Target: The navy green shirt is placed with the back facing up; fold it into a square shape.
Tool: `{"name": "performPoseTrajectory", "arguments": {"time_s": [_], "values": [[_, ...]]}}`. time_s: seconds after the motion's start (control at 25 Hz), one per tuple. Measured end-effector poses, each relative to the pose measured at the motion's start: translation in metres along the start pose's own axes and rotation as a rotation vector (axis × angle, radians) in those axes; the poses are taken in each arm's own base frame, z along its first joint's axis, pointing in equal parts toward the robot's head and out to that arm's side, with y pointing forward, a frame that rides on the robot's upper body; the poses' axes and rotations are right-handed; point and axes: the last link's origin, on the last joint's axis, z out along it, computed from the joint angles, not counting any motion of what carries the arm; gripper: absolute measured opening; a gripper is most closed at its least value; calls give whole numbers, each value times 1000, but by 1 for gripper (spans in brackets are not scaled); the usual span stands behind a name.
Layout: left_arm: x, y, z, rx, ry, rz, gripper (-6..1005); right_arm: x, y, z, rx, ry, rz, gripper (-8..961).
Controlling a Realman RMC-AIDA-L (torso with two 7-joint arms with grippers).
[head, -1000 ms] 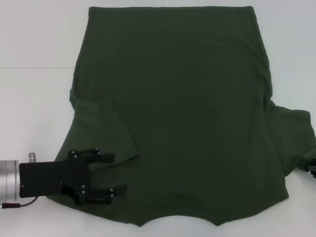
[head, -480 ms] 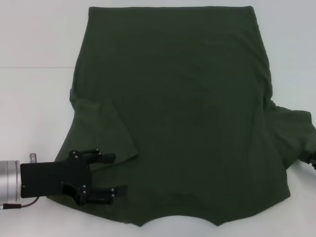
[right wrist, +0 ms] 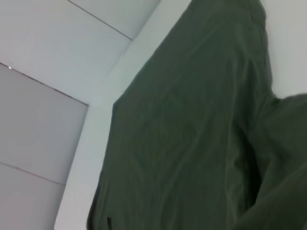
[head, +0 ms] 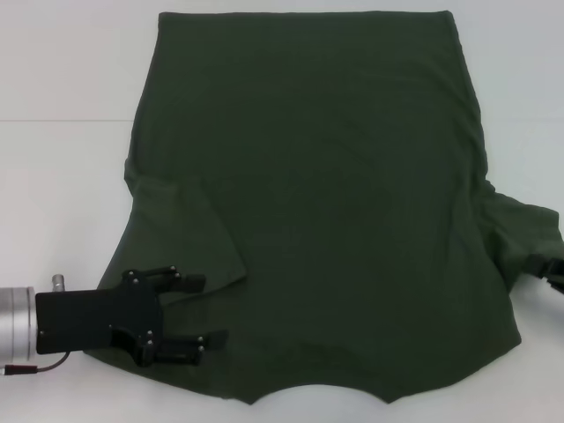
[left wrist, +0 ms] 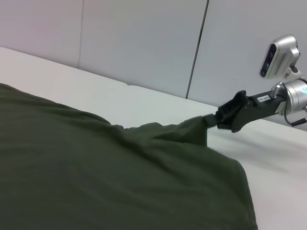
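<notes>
White table (head: 62, 176) carries the navy green shirt (head: 326, 194), left sleeve already folded in. Left gripper (head: 189, 308) lies spread apart beside it; right gripper (left wrist: 218, 120) pinches the right sleeve, which must fold inward next.

Black hand (head: 211, 310), silver wrist (head: 16, 319)

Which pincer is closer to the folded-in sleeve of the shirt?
Left. The left pincer sits just below the folded-in sleeve; the right pincer grips the opposite sleeve, across the shirt.

Shirt (head: 326, 203) on table (head: 62, 176), left pincer (head: 196, 309) on near-left corner
</notes>
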Motion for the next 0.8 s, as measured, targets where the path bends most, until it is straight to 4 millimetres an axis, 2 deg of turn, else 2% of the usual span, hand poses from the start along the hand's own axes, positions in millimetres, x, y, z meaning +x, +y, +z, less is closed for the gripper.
{"name": "performPoseTrajectory", "arguments": {"time_s": [0.48, 0.8], "values": [[0, 0, -1, 4, 0, -24, 878, -2, -1, -26, -70, -163, -13, 24], [-1, 0, -1, 4, 0, -28, 878, -8, 11, -17, -123, -152, -64, 22]]}}
